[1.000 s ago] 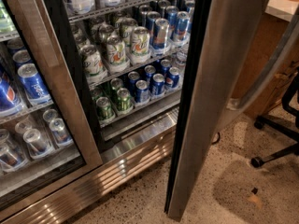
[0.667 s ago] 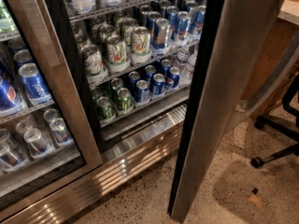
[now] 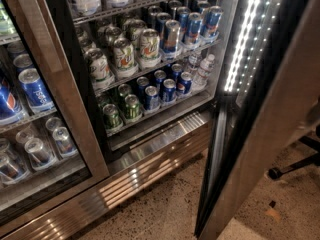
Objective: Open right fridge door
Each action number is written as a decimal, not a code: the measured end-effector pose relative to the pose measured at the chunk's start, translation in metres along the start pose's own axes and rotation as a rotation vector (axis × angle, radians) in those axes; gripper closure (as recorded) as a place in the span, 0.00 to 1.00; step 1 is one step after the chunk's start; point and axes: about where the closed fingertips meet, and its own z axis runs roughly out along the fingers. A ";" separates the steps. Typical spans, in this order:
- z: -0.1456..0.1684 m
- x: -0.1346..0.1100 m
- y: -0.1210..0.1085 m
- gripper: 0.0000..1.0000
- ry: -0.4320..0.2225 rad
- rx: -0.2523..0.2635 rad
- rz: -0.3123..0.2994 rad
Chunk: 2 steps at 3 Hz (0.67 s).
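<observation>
Middle shelf (image 3: 150, 70) is packed: pale green-labelled cans (image 3: 123, 54) left, blue-and-silver cans (image 3: 194, 28) right. Lower shelf (image 3: 165, 115): green cans (image 3: 132, 107), dark blue cans (image 3: 168, 90), clear bottles (image 3: 204, 70). Speckled floor (image 3: 165, 209) carries a chair caster (image 3: 274, 173) and a brown scrap (image 3: 272, 214). Hand's out of shot.

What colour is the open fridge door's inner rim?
Black, on the right fridge door, camera view; gripper out of view.

The right fridge door (image 3: 272, 134) has a brushed-steel frame, satin rather than mirror-bright, and a glossy black inner rim (image 3: 265, 69). The base grille (image 3: 130, 181) is ribbed, shinier steel. The drink cans (image 3: 149, 44) are glossy printed metal. The small bottles (image 3: 202, 70) look like clear plastic. The floor (image 3: 165, 211) is smooth speckled stone.
</observation>
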 end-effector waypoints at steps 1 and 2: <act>-0.032 0.027 0.016 0.00 -0.009 0.067 0.073; -0.067 0.025 0.039 0.00 -0.054 0.162 0.116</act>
